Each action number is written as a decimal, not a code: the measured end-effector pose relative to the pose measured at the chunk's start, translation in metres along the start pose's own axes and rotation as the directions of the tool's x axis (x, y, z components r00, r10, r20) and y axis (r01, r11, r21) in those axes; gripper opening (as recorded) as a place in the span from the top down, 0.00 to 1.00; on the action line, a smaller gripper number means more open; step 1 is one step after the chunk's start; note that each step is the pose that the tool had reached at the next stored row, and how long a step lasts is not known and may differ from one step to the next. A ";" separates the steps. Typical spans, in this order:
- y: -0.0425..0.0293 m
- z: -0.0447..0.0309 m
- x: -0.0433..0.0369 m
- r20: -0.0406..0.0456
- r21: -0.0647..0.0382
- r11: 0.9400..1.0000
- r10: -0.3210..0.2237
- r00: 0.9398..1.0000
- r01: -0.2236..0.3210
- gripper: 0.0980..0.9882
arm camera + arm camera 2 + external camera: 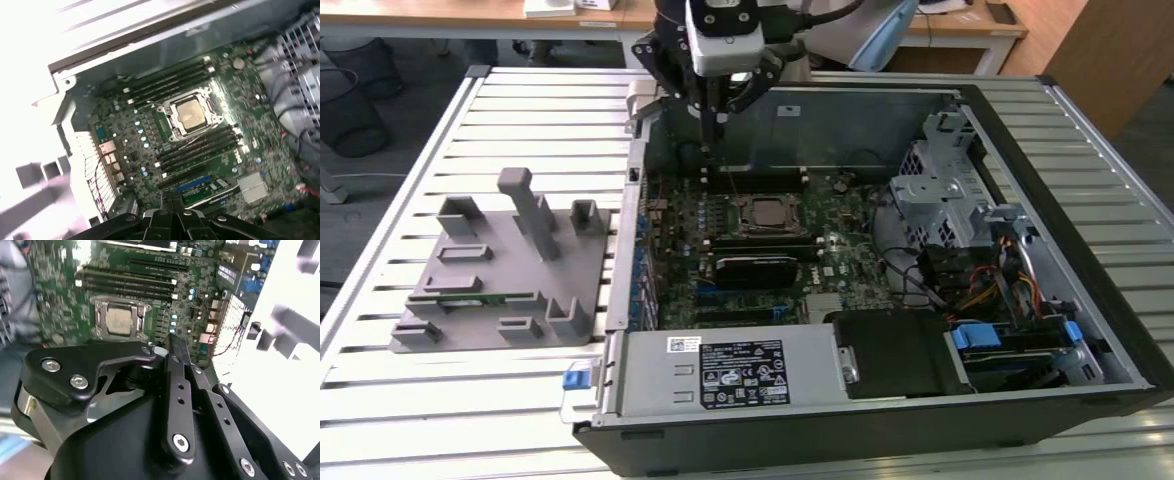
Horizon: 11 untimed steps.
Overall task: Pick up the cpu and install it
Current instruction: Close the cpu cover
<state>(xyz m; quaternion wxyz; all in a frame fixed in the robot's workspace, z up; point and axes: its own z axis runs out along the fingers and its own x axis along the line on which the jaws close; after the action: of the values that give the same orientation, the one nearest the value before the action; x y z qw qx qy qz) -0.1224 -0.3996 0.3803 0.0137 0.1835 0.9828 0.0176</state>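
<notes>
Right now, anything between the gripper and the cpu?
Nothing visible. The cpu lies uncovered in its socket; the gripper hangs above the motherboard to one side of it, open air between.

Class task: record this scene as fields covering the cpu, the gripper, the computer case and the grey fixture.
cpu: lies in the motherboard socket
gripper: shut, empty, over the case, apart from the cpu
computer case: open, on the slatted table
grey fixture: on the table, at the exterior view's left of the case
</notes>
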 end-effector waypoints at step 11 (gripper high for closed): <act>0.0011 -0.0117 -0.0004 -0.006 -0.011 0.965 -0.261 0.965 0.261 0.99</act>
<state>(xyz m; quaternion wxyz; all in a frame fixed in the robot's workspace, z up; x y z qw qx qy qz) -0.1220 -0.3990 0.3920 0.0131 0.0525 0.9983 0.0213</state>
